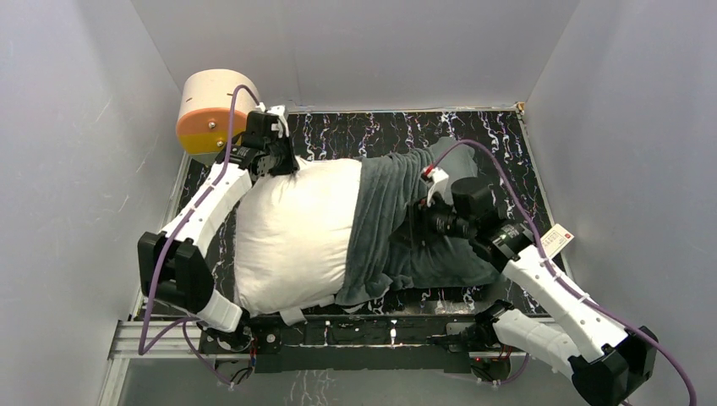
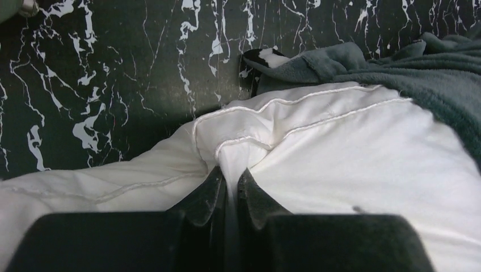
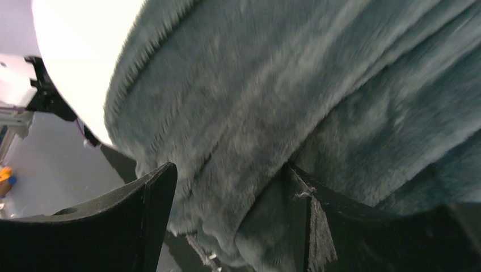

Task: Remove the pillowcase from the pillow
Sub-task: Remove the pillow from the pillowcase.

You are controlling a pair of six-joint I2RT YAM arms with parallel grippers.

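Observation:
The white pillow (image 1: 292, 233) lies across the black marbled table, its left two thirds bare. The pillowcase (image 1: 385, 224), grey-green side out, covers the pillow's right part and bunches toward the right; a bit of its striped face shows in the left wrist view (image 2: 266, 56). My left gripper (image 1: 272, 161) is at the pillow's far left corner, shut on a pinch of white pillow (image 2: 340, 147) fabric at the seam (image 2: 231, 173). My right gripper (image 1: 420, 222) is over the pillowcase (image 3: 272, 96), its jaws open, with plush folds bulging between the fingers (image 3: 153, 192).
A cream-and-orange cylinder (image 1: 211, 110) stands at the back left corner, just behind the left wrist. White walls close in the table on three sides. A metal rail (image 1: 338, 334) with the arm bases runs along the near edge.

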